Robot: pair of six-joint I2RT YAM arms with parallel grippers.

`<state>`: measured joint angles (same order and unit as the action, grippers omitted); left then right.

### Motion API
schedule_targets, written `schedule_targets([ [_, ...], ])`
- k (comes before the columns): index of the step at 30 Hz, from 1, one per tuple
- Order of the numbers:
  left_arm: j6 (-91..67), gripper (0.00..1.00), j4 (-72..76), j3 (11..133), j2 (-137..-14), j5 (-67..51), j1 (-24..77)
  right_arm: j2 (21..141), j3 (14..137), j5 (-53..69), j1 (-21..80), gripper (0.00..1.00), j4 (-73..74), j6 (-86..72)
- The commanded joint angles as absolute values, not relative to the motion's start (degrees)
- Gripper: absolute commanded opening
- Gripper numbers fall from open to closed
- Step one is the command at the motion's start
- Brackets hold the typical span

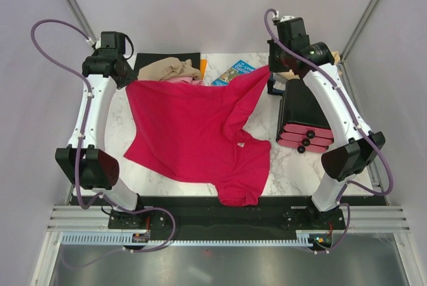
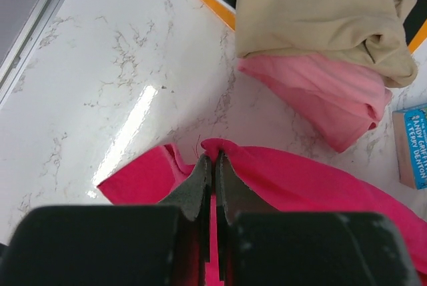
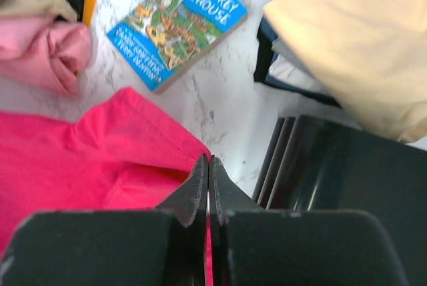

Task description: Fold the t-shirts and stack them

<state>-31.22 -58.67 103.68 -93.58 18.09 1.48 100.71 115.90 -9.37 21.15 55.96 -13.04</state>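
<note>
Crimson t-shirt [image 1: 193, 133], pinched by left tool [image 2: 213, 158], right tool [image 3: 209, 161], outstretched

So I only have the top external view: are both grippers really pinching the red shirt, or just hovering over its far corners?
Observer: In the left wrist view the left gripper is shut on a fold of the crimson shirt.
Operator: And the right?
Observer: Its wrist view shows the right gripper shut, with red cloth pinched in it.
Operator: Anything hidden behind that arm?
Observer: A pale cream cloth, bunched beyond the gripper.
</note>
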Motion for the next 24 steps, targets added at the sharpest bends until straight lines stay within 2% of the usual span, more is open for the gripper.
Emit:
schedule_targets([
  [1, -31.56, 0.02, -59.94, 100.91, -89.57, 21.62, 1.41, 101.69, 121.89, -10.11, 19.6, 0.0, 53.53, -12.74],
  [5, -31.03, 0.02, -60.38, 98.62, -86.32, 23.11, 1.41, 102.92, 126.02, -9.41, 19.16, 0.0, 53.09, -13.62],
  [11, -30.59, 0.02, -61.43, 98.79, -83.76, 25.57, 1.41, 105.2, 133.5, -0.19, 18.63, 0.0, 51.86, -15.64],
  [24, -35.16, 0.02, -64.68, 102.83, -79.45, 25.13, 1.32, 102.4, 137.01, 12.56, 17.67, 0.0, 50.36, -16.61],
])
